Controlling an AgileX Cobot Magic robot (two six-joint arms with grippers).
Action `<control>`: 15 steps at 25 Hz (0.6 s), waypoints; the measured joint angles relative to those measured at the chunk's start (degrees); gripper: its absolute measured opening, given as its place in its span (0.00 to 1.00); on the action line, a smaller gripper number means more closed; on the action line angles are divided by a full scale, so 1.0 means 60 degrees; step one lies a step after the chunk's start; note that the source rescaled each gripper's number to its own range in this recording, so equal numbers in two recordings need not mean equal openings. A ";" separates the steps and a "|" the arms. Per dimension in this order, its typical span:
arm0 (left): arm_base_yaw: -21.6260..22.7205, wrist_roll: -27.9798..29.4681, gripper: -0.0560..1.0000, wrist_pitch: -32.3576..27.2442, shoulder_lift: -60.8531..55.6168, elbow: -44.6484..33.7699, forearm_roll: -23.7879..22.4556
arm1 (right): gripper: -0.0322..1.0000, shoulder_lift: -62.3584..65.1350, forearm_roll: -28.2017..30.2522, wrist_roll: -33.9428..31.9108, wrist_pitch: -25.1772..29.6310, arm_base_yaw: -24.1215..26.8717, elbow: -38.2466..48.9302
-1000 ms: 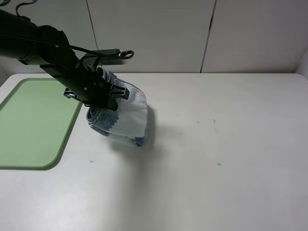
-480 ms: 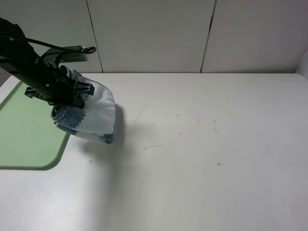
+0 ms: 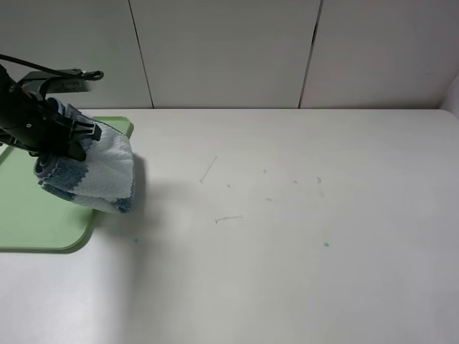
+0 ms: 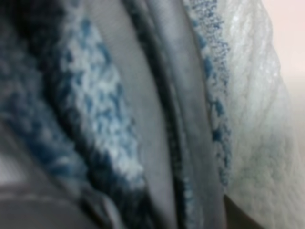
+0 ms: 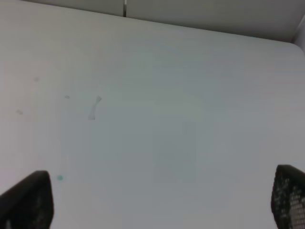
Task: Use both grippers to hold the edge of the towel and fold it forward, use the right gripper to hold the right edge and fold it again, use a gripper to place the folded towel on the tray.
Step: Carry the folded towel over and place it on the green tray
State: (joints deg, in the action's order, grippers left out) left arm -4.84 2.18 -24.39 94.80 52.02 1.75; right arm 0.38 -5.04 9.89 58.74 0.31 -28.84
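Left tool (image 3: 63, 140), a black claw on a bulky black arm, pinches the thick waffle-textured towel with wide white and blue-grey stripes (image 3: 97, 175) at its upper folded edge. That folded towel hangs as a soft, rounded bundle over the right-hand rim of the flat light-green plastic tray with rounded corners (image 3: 32, 218), its lower corner drooping just past the tray's edge, with its shadow falling on the pale, smooth bench (image 3: 287, 251) beside the tray. Whether the bundle touches the tray cannot be told. A thin black cable (image 3: 32, 66) arcs above the arm.

Seen from the left wrist, the cloth fills the view: nubbly terry loops in blue and white (image 4: 90, 124), smooth grey trim bands (image 4: 186, 119) running between them, and a paler waffle weave (image 4: 257, 119) at one side, all blurred by closeness.

Right tool (image 5: 157, 200) sits well apart from the tray, its two dark fingertips (image 5: 26, 200) spread wide, nothing between them. Below it the matte white bench carries a few faint scuffs and a small teal speck (image 5: 59, 178).
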 joint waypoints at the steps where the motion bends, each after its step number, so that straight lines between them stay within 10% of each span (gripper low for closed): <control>1: 0.0115 0.0000 0.21 -0.0012 0.0000 0.0000 -0.0010 | 1.00 0.0000 0.0000 0.0000 0.0000 0.0000 0.0000; 15: 0.1460 0.0000 0.21 0.0201 0.0000 0.0000 -0.1107 | 1.00 0.0000 0.0000 0.0000 0.0000 0.0000 0.0000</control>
State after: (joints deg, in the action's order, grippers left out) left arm 3.92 2.18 -23.19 94.80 52.02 -4.90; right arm 0.38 -5.04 9.89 58.74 0.31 -28.84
